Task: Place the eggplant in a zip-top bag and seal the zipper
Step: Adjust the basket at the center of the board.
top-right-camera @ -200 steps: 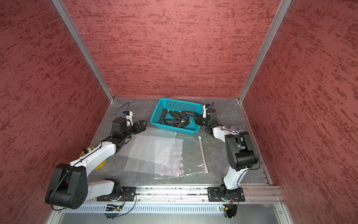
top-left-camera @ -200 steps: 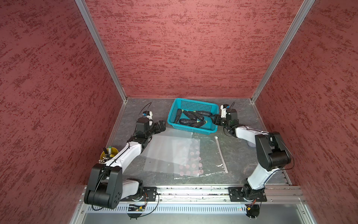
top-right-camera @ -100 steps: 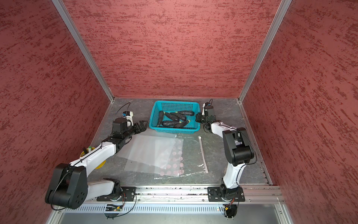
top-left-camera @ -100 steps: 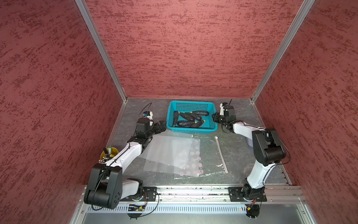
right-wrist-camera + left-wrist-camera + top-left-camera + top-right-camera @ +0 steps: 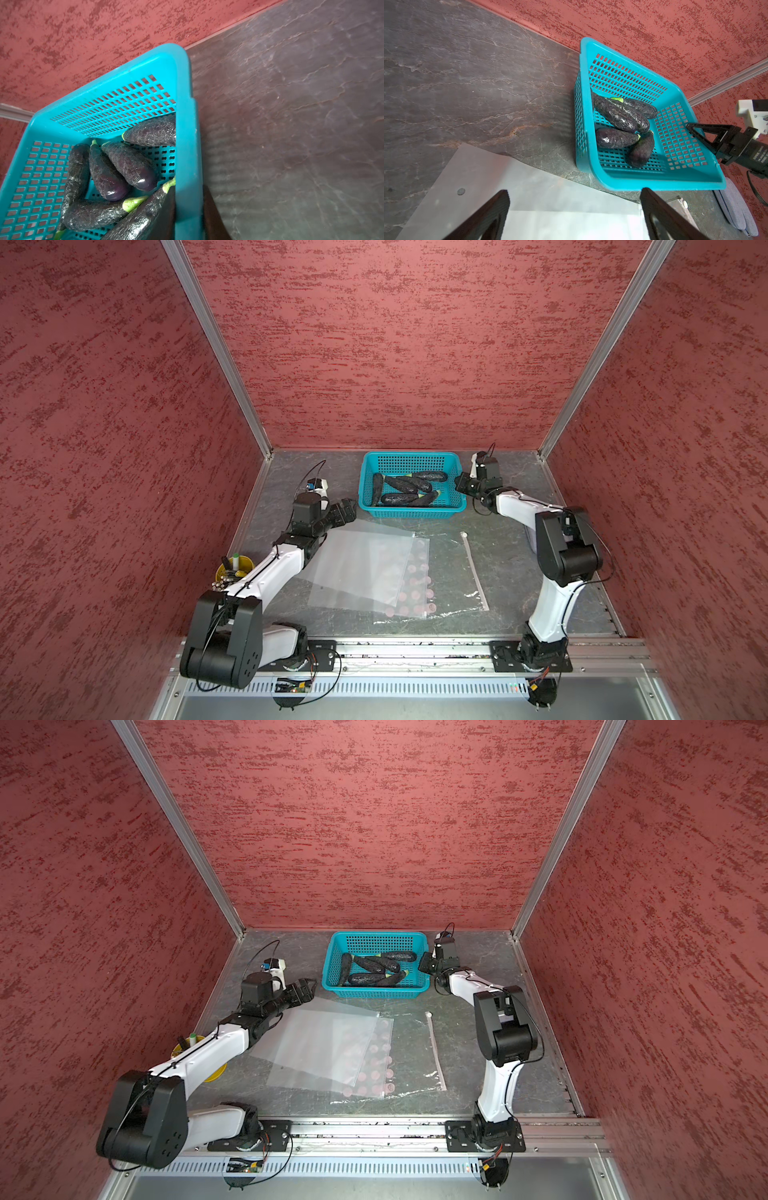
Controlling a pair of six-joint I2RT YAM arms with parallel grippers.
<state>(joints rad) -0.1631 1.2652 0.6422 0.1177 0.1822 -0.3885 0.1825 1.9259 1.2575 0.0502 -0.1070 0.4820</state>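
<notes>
By the back wall, right pincer (image 5: 188, 193) pinching basket (image 5: 187, 124) rim, left pincer (image 5: 575, 192) spread, motor label (image 5: 759, 154) unreadable.

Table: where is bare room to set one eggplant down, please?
Free: stone between the white zipper strip and the right arm; the back corner left of the teal basket. Crowded: the middle, under zip-top bags; the left edge, by the yellow cup.

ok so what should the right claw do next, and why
I'd say open the right claw and lift it off the basket: it's pinching the side wall, not an eggplant. All of them lie inside, and the clear bag lies flat with nothing in it.
</notes>
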